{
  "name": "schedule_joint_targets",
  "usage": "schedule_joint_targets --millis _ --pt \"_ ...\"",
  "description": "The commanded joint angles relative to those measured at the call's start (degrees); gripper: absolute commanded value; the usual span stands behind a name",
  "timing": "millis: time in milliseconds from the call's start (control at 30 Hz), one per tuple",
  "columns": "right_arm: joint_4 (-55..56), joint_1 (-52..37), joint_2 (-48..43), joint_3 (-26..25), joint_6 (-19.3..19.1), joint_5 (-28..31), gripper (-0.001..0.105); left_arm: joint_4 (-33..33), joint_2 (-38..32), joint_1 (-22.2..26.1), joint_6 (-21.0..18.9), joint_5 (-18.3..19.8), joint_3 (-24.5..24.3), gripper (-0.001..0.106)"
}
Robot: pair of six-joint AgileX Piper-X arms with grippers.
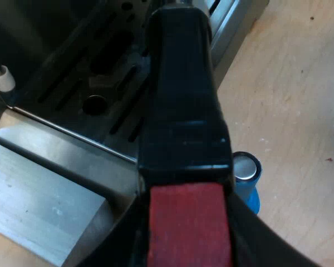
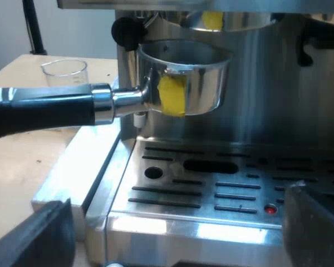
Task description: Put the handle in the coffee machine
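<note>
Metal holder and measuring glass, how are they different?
The metal holder is shiny metal; the measuring glass is see-through. The metal holder has a long dark handle and a yellow patch; the measuring glass has neither. The metal holder is up in the air at the front of the espresso machine; the measuring glass stands on the wooden table. Both are round cups, open on top.

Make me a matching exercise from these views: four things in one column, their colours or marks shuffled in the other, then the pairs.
Things:
1 tamper
2 measuring glass
3 holder's basket
4 handle's end

Colours or marks:
a red
b metal with a yellow patch
c blue
d clear

Pairs: 1-c, 2-d, 3-b, 4-a
</note>
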Motion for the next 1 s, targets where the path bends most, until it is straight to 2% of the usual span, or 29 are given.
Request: schedule_joint_targets --millis 33,133,267,400,600,833,1000 --pt "-3.4 -1.8 0.2 -0.4 -3.7 1.0 0.077 -1.0 1.6 -0.3 0.3 4.2 -0.5 0.000" --pt "-6.4 -3.3 0.4 -0.4 -5.8 0.0 0.077 -1.9 3.1 -0.3 0.3 5.1 -0.5 0.000" --pt "-7.9 -5.3 0.4 -0.4 -6.0 -8.8 0.077 -3.1 3.7 -0.3 0.3 4.4 -0.5 0.000" --pt "-11.3 -6.9 1.1 -0.4 -9.8 -8.2 0.077 -4.7 3.7 -0.8 0.3 4.4 -0.5 0.000" --pt "-18.4 -7.7 2.9 -0.4 -12.8 -8.2 0.077 -6.4 3.7 -4.2 -0.6 4.0 -0.5 0.000" --pt "-20.1 -7.7 4.0 -0.4 -13.5 -8.0 0.077 -10.9 4.6 -4.9 -5.9 4.0 -0.5 0.000" --pt "-21.2 -7.7 4.0 -0.4 -13.5 -8.0 0.077 -10.9 5.9 -4.9 -5.7 4.0 -0.5 0.000"
